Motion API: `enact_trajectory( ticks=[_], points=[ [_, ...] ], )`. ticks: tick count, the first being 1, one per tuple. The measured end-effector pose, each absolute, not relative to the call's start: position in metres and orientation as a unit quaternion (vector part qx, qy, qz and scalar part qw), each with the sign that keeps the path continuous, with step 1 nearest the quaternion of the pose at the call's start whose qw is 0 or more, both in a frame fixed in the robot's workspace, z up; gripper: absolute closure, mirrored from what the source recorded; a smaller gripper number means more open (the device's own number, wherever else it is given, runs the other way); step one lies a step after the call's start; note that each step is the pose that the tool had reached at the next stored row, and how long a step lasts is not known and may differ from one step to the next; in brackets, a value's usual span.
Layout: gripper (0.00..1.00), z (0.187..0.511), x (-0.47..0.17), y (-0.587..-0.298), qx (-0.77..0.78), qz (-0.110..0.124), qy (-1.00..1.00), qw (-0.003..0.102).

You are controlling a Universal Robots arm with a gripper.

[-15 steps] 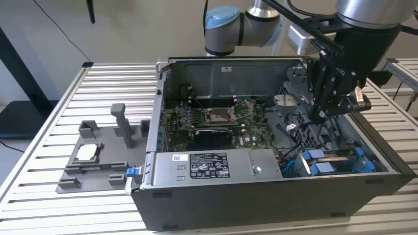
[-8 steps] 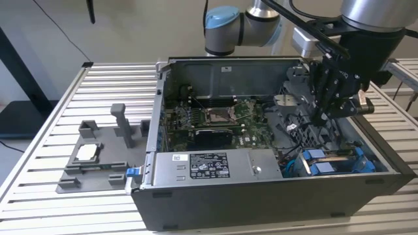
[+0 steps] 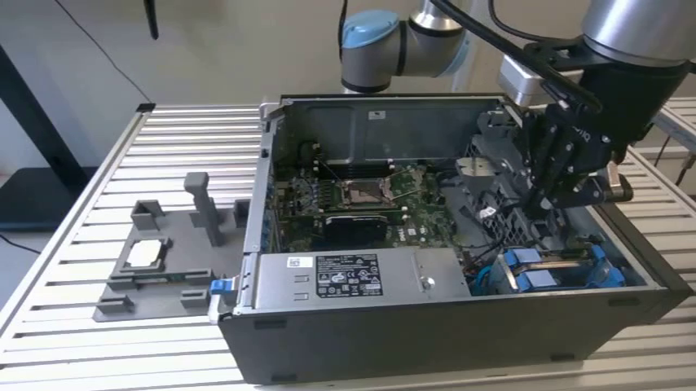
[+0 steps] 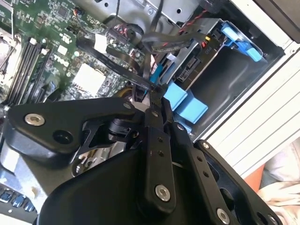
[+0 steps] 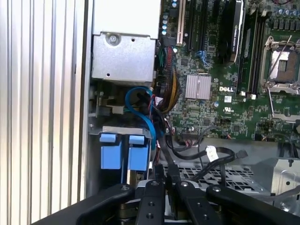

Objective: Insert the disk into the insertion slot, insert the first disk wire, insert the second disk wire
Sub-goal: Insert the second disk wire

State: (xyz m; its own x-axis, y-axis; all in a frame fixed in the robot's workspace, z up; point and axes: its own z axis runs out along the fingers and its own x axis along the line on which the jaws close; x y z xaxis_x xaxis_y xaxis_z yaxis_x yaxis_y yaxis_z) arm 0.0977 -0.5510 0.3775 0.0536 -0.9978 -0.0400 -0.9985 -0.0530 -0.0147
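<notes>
Blue plastic pieces are seen at the mouth of the insertion slot (image 3: 560, 269), the grey metal bay in the open computer case (image 3: 435, 342), at the corner of the case nearest the exterior view's right and front. The same blue tabs are seen in both wrist views, at the end of the bay (image 5: 117, 150) (image 4: 187, 101). The disk (image 4: 190, 68) is seated inside that bay, with only part of its silver-grey body and label seen in the second wrist view behind the tabs and beside a bright blue carrier clip.

The gripper (image 3: 540, 208) is lowered into the case, just above the bay and next to the motherboard (image 3: 359, 199). Its fingers (image 5: 161, 176) are drawn close together, and a thin black wire (image 5: 161, 154) is pinched between the tips; in the second wrist view the tips (image 4: 152, 101) are seen closed on the same dark cable, just beside the blue tabs. A bundle of blue, black and coloured cables (image 5: 150, 105) is looped between the bay and the grey power supply box (image 3: 348, 281).

The case is stood on a slatted metal worktop (image 3: 130, 358). Toward the worktop's edge at the exterior view's left, a grey moulded fixture tray (image 3: 163, 265) with upright posts is set, well apart from the gripper.
</notes>
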Motion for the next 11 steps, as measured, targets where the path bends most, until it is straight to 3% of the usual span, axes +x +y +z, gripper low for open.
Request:
enact_trajectory(
  ticks=[7,11],
  points=[
    [0.84,0.373,0.103,-0.563,-0.725,0.013,0.688,0.016],
    [0.84,0.37,0.105,-0.567,-0.725,0.018,0.689,0.022]
  ],
)
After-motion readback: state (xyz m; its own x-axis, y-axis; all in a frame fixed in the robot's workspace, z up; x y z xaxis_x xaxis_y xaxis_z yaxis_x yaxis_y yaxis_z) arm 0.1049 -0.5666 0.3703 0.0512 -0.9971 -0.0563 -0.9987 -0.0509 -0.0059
